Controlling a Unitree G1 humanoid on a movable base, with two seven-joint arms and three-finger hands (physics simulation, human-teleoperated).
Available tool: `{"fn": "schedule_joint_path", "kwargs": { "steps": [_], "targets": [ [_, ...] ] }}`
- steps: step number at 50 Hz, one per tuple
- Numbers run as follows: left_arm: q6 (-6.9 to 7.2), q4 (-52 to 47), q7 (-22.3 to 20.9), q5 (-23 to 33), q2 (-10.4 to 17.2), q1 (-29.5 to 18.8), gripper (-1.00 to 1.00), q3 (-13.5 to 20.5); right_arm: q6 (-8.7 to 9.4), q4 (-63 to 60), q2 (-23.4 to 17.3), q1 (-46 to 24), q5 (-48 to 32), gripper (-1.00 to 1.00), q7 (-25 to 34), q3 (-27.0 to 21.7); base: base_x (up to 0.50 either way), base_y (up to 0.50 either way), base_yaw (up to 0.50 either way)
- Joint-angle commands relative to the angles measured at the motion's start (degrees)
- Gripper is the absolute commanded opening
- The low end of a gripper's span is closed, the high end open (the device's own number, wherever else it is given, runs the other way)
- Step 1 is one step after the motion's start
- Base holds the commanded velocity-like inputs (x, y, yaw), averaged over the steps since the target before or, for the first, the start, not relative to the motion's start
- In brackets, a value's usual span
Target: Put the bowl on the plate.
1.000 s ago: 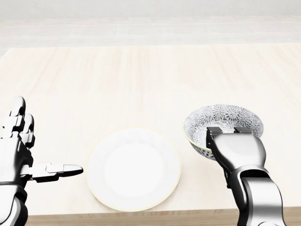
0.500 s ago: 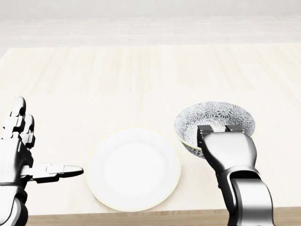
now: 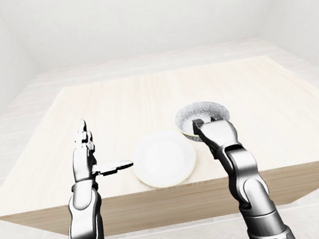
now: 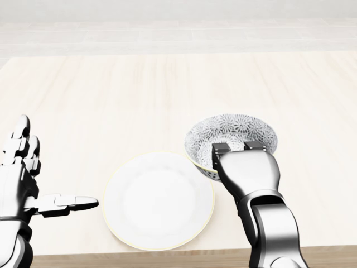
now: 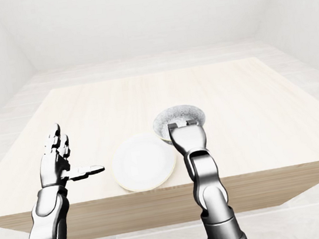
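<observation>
The patterned grey-and-white bowl is right of centre in the head view, and its left rim overlaps the upper right edge of the white plate. My right hand is shut on the bowl's near rim, with two fingertips hooked inside and the thumb hidden beneath. I cannot tell whether the bowl is lifted or resting on the table. The plate lies empty near the table's bottom edge. My left hand hovers open to the plate's left, fingers up and thumb pointing toward the plate without touching it.
The light wooden table stretches wide above and to both sides of the plate. Its near edge runs just below the plate in the head view. Pale floor and white walls surround the table.
My right hand has carried the bowl leftward, from just right of the plate to overlapping its upper right edge. The left hand and the plate have stayed still.
</observation>
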Motion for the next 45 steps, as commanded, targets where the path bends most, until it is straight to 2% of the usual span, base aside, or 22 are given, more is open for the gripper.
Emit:
{"fn": "schedule_joint_path", "kwargs": {
  "steps": [1,14,18,23,31,35,45],
  "targets": [
    [-0.61,0.9,0.2,0.2,0.2,-0.1,1.0,0.2,0.0,2.7,1.6,-2.0,0.0,-1.0,-3.2,2.1,0.0,0.0,0.0],
    [-1.41,1.7,0.2,0.4,0.3,-0.2,1.0,0.2,0.0,2.5,2.8,-2.8,0.5,-1.0,-2.7,4.2,0.0,0.0,0.0],
    [-0.81,0.9,0.1,0.3,0.3,0.1,1.0,0.2,0.0,3.0,3.4,-2.8,0.7,-1.0,-3.3,4.9,0.0,0.0,0.0],
    [-0.79,0.0,-0.2,0.4,0.0,0.8,1.0,0.0,0.0,3.4,3.8,-2.7,1.0,-1.0,-3.7,5.4,0.0,0.0,0.0],
    [-2.4,1.6,0.0,1.4,-0.3,1.0,1.0,-0.6,0.0,3.3,4.4,-1.8,1.2,-1.0,-3.8,6.6,0.0,0.0,0.0],
    [-2.17,1.4,-0.2,1.4,-0.1,1.0,1.0,-0.3,0.0,3.6,4.5,-2.1,1.3,-1.0,-3.9,6.7,0.0,0.0,0.0],
    [-2.75,2.1,-0.2,1.7,0.0,1.0,1.0,0.0,0.0,3.7,5.1,-1.9,0.9,-1.0,-3.6,7.8,0.0,0.0,0.0]
  ]
}}
